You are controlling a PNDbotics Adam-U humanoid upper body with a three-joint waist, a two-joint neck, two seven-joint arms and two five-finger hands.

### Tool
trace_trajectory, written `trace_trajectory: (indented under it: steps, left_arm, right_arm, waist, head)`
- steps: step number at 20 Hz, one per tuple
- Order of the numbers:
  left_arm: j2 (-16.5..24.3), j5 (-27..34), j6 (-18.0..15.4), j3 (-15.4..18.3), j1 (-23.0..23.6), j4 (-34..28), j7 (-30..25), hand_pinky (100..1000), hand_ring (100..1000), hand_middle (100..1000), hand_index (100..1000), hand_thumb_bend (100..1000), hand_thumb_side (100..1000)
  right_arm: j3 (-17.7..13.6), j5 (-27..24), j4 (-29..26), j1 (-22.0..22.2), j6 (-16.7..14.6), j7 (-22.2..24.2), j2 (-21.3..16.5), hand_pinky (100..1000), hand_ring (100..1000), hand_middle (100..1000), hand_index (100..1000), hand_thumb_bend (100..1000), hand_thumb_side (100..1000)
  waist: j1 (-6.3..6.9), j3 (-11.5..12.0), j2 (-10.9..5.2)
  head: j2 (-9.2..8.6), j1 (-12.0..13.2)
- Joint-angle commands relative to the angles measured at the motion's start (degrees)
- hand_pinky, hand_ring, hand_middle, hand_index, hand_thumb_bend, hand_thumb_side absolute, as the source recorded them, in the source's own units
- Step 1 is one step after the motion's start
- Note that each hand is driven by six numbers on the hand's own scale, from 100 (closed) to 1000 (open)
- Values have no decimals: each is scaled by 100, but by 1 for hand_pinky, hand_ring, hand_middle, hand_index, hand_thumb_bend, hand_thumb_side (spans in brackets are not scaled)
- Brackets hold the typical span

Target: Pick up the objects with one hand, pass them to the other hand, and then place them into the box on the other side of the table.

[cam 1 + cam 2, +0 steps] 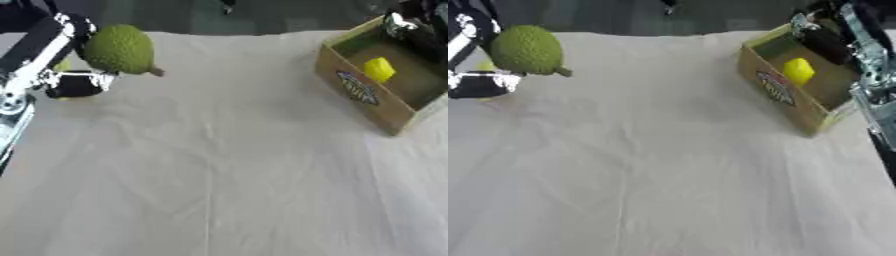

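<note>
— Fingers of the left hand (77,82) curl round what?
— They hold a bumpy green fruit (120,49) at the far left, above the white cloth (219,165).
— And the right hand (824,42)?
— Far right, over the cardboard box (359,92); I cannot tell its fingers' state. A yellow object (379,69) lies inside the box.

At far left, raised above the cloth-covered desk (219,165), a green bumpy durian-shaped fruit (120,49) against the left robot hand (74,82). At far right, an open brown cardboard box (363,95) on the desk, with a small yellow object (379,69) inside. Over the box's far end, the right robot hand (824,40)
</note>
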Motion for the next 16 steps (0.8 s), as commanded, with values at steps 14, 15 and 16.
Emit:
trace_trajectory:
  steps: [14,15,16]
  left_arm:
    - [-1006,-991,-427,69,141,500,821,508,494,497,560,100,100]
    - [-1039,-1015,-459,63,150,511,869,508,494,498,560,100,100]
    - [-1064,-1043,-487,57,162,508,912,508,494,498,560,100,100]
  right_arm:
    - [764,87,-1412,-584,-379,1198,-127,986,888,825,901,100,562]
    - [846,150,-1472,-631,-396,1326,-100,984,888,827,899,100,564]
    - [922,212,-1509,-675,-409,1443,-69,984,888,827,899,100,565]
  waist:
    - [-73,-3,-127]
    - [-76,0,-129]
    - [-78,4,-132]
  head:
    - [-24,-30]
    - [-18,-38]
    - [-15,-45]
